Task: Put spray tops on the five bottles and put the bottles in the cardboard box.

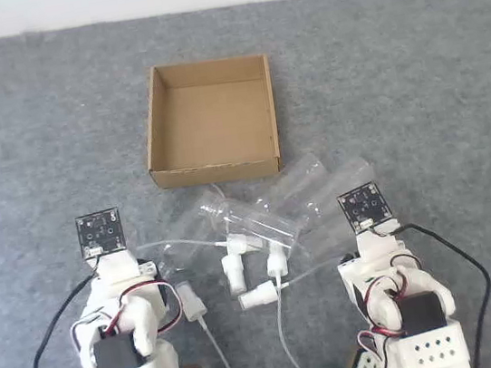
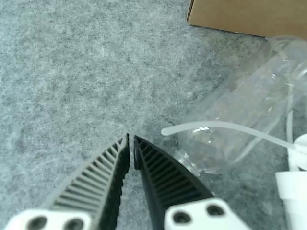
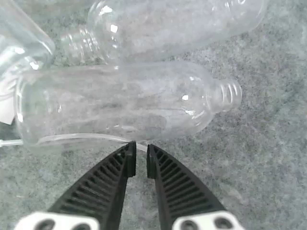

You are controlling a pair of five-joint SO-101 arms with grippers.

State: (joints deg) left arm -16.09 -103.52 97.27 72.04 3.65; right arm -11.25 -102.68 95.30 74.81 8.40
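Bottles [image 1: 307, 195]: clear and uncapped, lying on their sides in a loose heap at mid-table. They overlap too much for a sure count.
Spray tops [image 1: 235, 274]: white heads with long dip tubes, loose at about 7 o'clock of the heap, between the two arms. None appears to be fitted.
Cardboard box [image 1: 216, 172]: open and unfilled, just beyond the heap at 11 o'clock.
Right gripper [image 3: 140, 147]: jaws drawn together, clamping nothing. It sits at 4 o'clock of the heap.
Left gripper [image 2: 131, 140]: jaws likewise together and unladen. It sits at 9 o'clock of the heap, over grey carpet [image 2: 72, 72].
Key relation: the nearest bottle [image 3: 120, 108] lies just ahead of the right fingertips. Its long axis runs crosswise to the jaws and its threaded neck points off to one side. The right arm looks the better placed to take a bottle, and the left to take a spray top.
Right wrist view adds: a second bottle [image 3: 168, 24] lies behind the first, with open threads on both.
Left wrist view adds: a dip tube [image 2: 216, 127] is draped over a bottle near its neck end, and a white spray head [image 2: 295, 191] lies beside it.
High view adds: the whole layout, with the box well within reach of both arms.
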